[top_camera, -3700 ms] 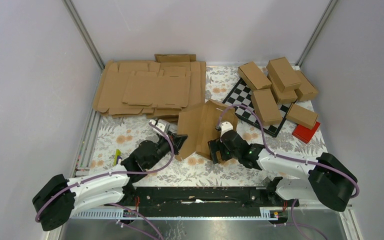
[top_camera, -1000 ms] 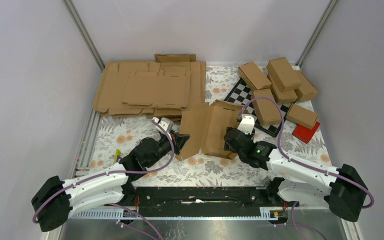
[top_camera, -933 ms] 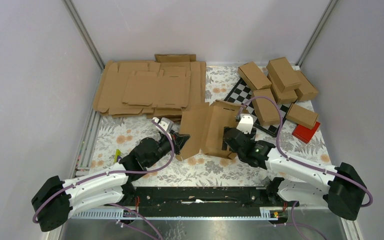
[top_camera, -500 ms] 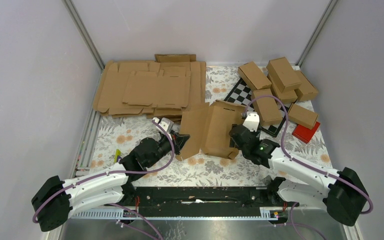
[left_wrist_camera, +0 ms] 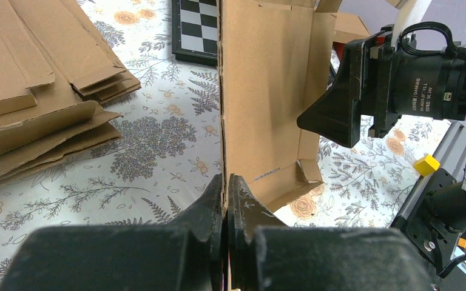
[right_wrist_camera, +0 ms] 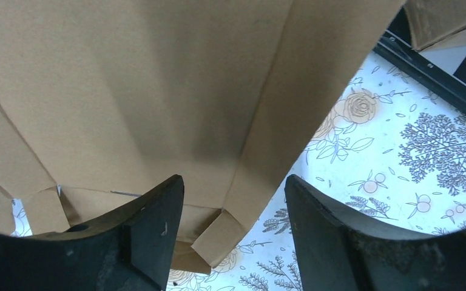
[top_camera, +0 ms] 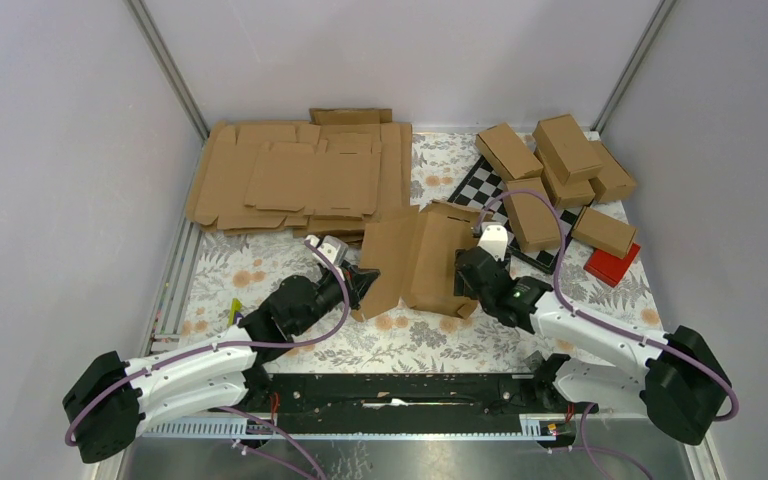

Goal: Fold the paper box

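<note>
The paper box (top_camera: 415,262) is a partly folded brown cardboard piece standing on the flowered table, its panels raised into a trough. My left gripper (top_camera: 365,278) is shut on the thin edge of its left panel. In the left wrist view the gripper (left_wrist_camera: 226,182) pinches that upright edge, and the box (left_wrist_camera: 267,91) rises beyond it. My right gripper (top_camera: 463,275) stands open against the box's right wall. In the right wrist view the gripper (right_wrist_camera: 233,194) has its jaws wide apart, with the box's wall and a small corner flap (right_wrist_camera: 158,91) just ahead of them.
A pile of flat cardboard blanks (top_camera: 300,175) lies at the back left. Several folded cartons (top_camera: 560,170) sit at the back right, partly on a checkerboard (top_camera: 490,195), beside a red block (top_camera: 612,265). A small yellow piece (top_camera: 233,310) lies near the left arm.
The right gripper drew back to the right half a second ago and has come left again to the box's right wall. The left gripper and the box have held still.
</note>
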Controlling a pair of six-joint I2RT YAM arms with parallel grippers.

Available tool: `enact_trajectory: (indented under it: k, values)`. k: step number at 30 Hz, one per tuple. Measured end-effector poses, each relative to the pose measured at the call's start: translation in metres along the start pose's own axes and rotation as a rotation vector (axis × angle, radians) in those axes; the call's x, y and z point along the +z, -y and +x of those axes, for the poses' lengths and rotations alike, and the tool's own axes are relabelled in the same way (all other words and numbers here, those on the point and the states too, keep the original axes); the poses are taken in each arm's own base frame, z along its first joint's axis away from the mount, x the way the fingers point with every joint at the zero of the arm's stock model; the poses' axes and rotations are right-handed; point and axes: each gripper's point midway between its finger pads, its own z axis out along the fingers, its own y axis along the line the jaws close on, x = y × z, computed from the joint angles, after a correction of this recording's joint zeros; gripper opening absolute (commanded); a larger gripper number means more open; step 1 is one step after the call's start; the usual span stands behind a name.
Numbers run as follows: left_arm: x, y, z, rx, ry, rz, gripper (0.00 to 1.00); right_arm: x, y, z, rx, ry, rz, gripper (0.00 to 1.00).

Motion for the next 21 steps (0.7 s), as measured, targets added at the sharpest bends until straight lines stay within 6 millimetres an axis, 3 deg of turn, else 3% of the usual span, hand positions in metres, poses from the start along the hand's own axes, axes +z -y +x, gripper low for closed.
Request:
enact_trajectory:
  k: [12, 21]
  values:
    - [0.005, 0.003, -0.002, 0.027, 0.014, 0.021, 0.0, -0.001, -0.027, -0.011, 0.023, 0.015, -0.122, 0.39]
    - [0.024, 0.004, -0.006, 0.089, 0.068, 0.039, 0.0, 0.011, -0.049, -0.032, 0.016, 0.08, -0.159, 0.38]
